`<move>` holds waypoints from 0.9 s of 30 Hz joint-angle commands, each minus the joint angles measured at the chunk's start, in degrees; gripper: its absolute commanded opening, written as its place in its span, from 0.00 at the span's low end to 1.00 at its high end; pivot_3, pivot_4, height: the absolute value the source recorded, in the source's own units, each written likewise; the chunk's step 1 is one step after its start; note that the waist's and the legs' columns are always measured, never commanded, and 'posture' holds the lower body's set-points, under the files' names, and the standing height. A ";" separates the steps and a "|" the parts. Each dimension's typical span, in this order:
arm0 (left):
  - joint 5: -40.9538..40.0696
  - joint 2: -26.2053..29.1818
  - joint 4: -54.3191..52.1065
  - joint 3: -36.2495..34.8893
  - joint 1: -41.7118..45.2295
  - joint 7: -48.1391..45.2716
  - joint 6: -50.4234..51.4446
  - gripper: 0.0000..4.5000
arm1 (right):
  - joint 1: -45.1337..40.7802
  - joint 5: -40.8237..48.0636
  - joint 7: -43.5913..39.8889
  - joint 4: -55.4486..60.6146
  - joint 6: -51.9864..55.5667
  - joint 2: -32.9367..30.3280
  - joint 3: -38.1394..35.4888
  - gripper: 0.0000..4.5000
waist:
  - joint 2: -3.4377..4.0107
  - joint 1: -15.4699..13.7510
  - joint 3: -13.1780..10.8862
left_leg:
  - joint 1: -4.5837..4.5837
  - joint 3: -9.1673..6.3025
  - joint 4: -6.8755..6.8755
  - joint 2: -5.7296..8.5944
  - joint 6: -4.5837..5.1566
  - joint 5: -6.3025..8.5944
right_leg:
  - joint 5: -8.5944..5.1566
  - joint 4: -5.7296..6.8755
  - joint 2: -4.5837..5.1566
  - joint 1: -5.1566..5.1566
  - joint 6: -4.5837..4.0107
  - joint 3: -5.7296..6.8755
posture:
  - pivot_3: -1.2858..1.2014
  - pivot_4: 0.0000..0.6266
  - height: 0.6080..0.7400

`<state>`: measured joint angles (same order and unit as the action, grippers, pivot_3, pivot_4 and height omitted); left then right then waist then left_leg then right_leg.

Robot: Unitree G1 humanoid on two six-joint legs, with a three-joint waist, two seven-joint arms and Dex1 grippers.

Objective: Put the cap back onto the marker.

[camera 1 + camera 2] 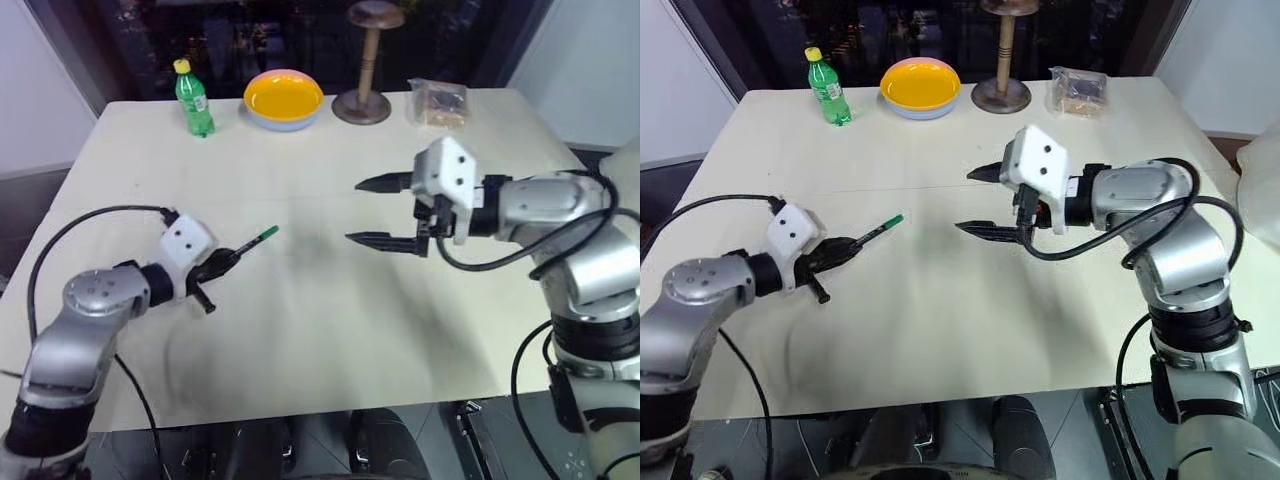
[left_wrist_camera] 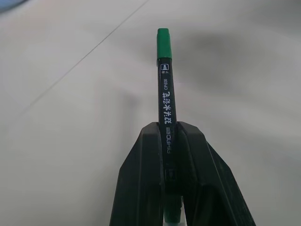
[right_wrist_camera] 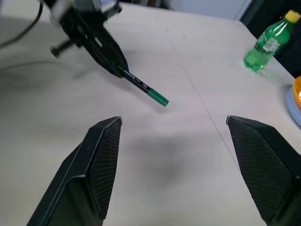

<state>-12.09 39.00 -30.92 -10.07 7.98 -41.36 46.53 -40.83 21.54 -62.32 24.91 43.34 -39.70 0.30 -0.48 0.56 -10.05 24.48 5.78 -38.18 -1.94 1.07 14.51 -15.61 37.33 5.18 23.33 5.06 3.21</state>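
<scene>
Partly hidden between left gripper (image 2: 170, 155) fingers, the capped marker (image 2: 164, 80) protrudes.

One marker (image 1: 251, 243), one green cap (image 2: 163, 44) on its end. One soda bottle (image 1: 193, 98), one yellow bowl (image 1: 284, 98), one wooden stand (image 1: 364, 60), one plastic bag (image 1: 438, 103). One tabletop (image 1: 330, 330). Two pincers: left pincer (image 1: 228, 260), right pincer (image 1: 366, 211).

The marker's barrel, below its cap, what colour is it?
Black with white lettering on the marker; the left wrist view shows it best.

Silver arms, white wrist boxes, black cables, black end effectors.
</scene>
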 commanded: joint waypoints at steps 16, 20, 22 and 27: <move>-1.64 -17.56 -11.96 -10.86 -11.23 24.16 12.06 0.00 | -5.33 13.81 -3.82 -2.85 3.10 -8.41 -3.72 0.82 | -0.02 0.10 0.01 | -0.02 -0.10 0.04 0.06 0.00 0.02 | -0.10 -0.03 0.31 -0.01 -0.24 -0.02 | 0.52 0.24 1.00; -1.33 -18.26 -11.39 -11.27 -12.32 26.75 12.06 0.00 | -6.20 14.81 -4.18 -3.31 3.17 -8.68 -3.33 0.82 | -0.01 0.13 0.01 | 0.00 -0.10 0.05 0.08 0.00 0.05 | -0.12 -0.09 0.38 -0.01 -0.29 -0.04 | 0.52 0.24 1.00; -1.08 -18.09 -11.16 -10.97 -12.79 27.56 11.91 0.00 | -6.14 14.99 -4.23 -3.34 3.12 -8.81 -3.22 0.82 | -0.01 0.12 0.01 | 0.00 -0.10 0.07 0.08 -0.01 0.06 | -0.12 -0.11 0.40 0.00 -0.30 -0.04 | 0.52 0.24 1.00; -1.41 -17.99 -10.38 -9.76 -13.87 28.10 11.28 0.00 | -5.64 15.52 -3.98 -2.82 3.17 -8.99 -3.20 0.82 | -0.01 0.24 0.01 | 0.00 -0.10 0.13 0.08 -0.06 0.09 | -0.12 -0.16 0.44 0.03 -0.34 -0.06 | 0.52 0.24 1.00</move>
<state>-13.78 20.70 -40.57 -19.76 -5.59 -13.56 58.59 -45.74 35.76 -66.28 21.13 47.01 -47.96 -2.08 -0.50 0.80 -10.05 24.49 5.68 -38.03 -1.86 0.99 14.61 -15.73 37.16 5.62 23.37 4.71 3.15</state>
